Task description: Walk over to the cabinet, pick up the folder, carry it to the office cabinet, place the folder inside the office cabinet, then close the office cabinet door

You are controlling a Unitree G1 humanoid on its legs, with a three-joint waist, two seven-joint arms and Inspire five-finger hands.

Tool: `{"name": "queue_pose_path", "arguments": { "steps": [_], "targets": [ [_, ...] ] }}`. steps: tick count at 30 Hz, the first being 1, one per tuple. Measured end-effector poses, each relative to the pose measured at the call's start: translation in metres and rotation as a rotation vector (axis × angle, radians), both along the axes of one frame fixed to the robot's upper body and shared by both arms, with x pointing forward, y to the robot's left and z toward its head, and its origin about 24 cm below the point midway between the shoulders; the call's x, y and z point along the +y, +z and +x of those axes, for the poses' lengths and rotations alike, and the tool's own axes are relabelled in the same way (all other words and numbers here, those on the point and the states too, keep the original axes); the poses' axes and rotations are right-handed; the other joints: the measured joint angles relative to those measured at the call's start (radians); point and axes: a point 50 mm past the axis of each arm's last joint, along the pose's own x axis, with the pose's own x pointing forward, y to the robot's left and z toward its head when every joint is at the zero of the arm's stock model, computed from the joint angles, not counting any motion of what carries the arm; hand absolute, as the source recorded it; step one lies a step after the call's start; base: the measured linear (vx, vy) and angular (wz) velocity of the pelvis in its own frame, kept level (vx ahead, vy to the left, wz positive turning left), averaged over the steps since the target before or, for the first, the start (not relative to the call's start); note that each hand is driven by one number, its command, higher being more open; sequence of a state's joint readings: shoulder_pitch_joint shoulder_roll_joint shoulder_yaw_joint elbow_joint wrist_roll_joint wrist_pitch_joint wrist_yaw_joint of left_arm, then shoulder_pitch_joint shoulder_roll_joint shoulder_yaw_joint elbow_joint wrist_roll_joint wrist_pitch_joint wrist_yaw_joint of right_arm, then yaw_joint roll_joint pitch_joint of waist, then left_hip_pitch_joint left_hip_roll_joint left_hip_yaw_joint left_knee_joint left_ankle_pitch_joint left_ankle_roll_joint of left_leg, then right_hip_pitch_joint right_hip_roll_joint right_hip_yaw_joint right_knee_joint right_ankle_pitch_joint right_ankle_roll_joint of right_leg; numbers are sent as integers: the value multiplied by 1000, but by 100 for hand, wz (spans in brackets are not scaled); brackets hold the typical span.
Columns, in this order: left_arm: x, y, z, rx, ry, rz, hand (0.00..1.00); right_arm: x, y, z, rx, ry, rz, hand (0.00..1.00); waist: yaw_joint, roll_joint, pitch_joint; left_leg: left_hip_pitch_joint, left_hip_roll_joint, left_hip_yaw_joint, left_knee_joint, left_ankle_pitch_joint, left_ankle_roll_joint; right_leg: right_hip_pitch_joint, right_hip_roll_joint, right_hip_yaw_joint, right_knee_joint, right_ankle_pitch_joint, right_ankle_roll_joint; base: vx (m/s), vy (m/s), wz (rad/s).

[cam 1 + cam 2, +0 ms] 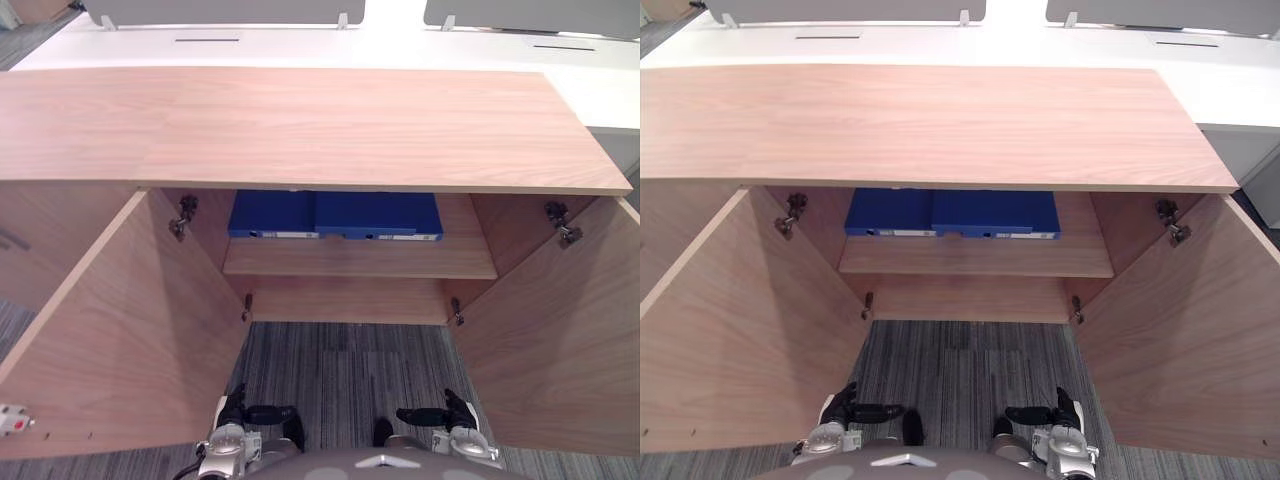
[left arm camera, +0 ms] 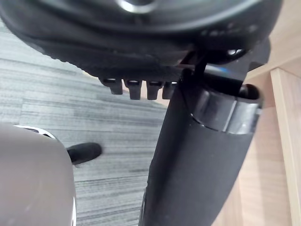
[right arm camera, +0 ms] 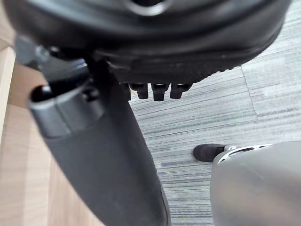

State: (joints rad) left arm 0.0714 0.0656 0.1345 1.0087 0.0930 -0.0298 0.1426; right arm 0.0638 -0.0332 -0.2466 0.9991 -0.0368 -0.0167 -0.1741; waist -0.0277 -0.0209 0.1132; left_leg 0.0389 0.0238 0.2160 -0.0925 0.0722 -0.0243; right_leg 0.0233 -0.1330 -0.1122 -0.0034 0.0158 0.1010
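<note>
Left hand (image 1: 265, 412), right hand (image 1: 425, 415): low, relaxed | folders (image 1: 335, 214): shelf (image 1: 360, 258), side by side

Both arms are being held low at the sides, wrists level with each other. The left hand (image 1: 240, 410) and the right hand (image 1: 455, 410) are being carried empty, with fingers (image 2: 134, 88) relaxed and thumbs being pointed inward toward one another.

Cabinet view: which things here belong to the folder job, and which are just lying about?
Job: blue folders, cabinet, left door, right door, left hand, right hand.
Lying about: white desks, grey screens, carpet.
</note>
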Motion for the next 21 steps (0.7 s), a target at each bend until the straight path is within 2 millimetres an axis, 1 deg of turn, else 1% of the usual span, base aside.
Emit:
{"name": "queue_pose_path", "arguments": {
  "steps": [2,5,8,10,11,12,13,14,16,17,18,19,20,21],
  "targets": [
    [1,-1,-2,13,-8,4,100,-2,0,0,-9,-40,11,100,-3,0,-1,16,1,28,4,-6,1,5,4,29,-9,7,-3,59,24,-42],
    [1,-2,-1,25,-21,10,100,-6,0,-4,-17,-133,35,100,-15,-1,-1,52,8,71,4,-25,-8,23,14,69,-23,11,-6,47,8,-47],
    [0,-3,-3,37,-26,6,100,-15,0,-10,-38,-257,53,100,-33,3,-8,66,16,121,4,-41,-14,9,26,122,-24,15,-10,3,-1,-55],
    [0,-3,-4,49,-25,5,100,-28,4,-18,-70,-379,47,100,-40,5,-13,71,22,170,4,-61,-28,-17,37,177,-21,18,-13,-8,1,-66],
    [0,-4,-5,51,-25,4,100,-31,6,-17,-86,-401,39,100,-43,7,-14,72,24,184,5,-66,-30,-25,40,190,-21,19,-14,0,1,-75],
    [0,-4,-6,54,-24,5,100,-41,10,-19,-120,-466,21,100,-50,9,-16,78,24,211,5,-76,-31,-39,46,222,-19,22,-13,8,3,-78],
    [1,-4,-8,59,-22,6,100,-51,17,-18,-166,-511,-8,100,-65,10,-17,80,26,237,15,-91,-36,-48,50,252,-18,24,-12,18,5,-79],
    [1,-4,-9,60,-21,6,100,-57,21,-17,-187,-528,-26,100,-73,12,-17,80,27,249,23,-100,-34,-52,52,266,-17,25,-12,33,5,-76],
    [1,-5,-9,62,-26,9,100,-79,38,-11,-293,-631,-89,100,-92,18,-21,79,33,298,64,-129,-28,-66,58,325,-16,32,-10,48,3,-77],
    [1,-5,-10,63,-30,11,100,-84,43,-9,-319,-646,-111,100,-94,20,-23,78,34,301,74,-137,-26,-73,61,339,-15,33,-9,61,-8,-77],
    [1,-4,-7,58,-38,15,100,-94,52,-5,-366,-671,-151,100,-97,25,-24,75,37,301,90,-153,-25,-82,65,364,-15,38,-9,47,-14,-60],
    [1,-4,-5,53,-39,15,100,-99,57,-3,-386,-678,-170,100,-98,27,-24,73,39,301,98,-160,-24,-88,67,374,-15,40,-9,44,-21,-61],
    [1,-3,-2,42,-38,16,100,-108,68,5,-441,-696,-200,100,-114,33,-24,67,41,302,109,-170,-26,-98,70,387,-15,45,-7,17,-14,-38],
    [1,-2,-1,37,-39,17,100,-110,71,8,-458,-699,-211,100,-120,35,-24,64,42,305,114,-175,-25,-102,71,392,-14,46,-6,9,-9,-39]
  ]
}}
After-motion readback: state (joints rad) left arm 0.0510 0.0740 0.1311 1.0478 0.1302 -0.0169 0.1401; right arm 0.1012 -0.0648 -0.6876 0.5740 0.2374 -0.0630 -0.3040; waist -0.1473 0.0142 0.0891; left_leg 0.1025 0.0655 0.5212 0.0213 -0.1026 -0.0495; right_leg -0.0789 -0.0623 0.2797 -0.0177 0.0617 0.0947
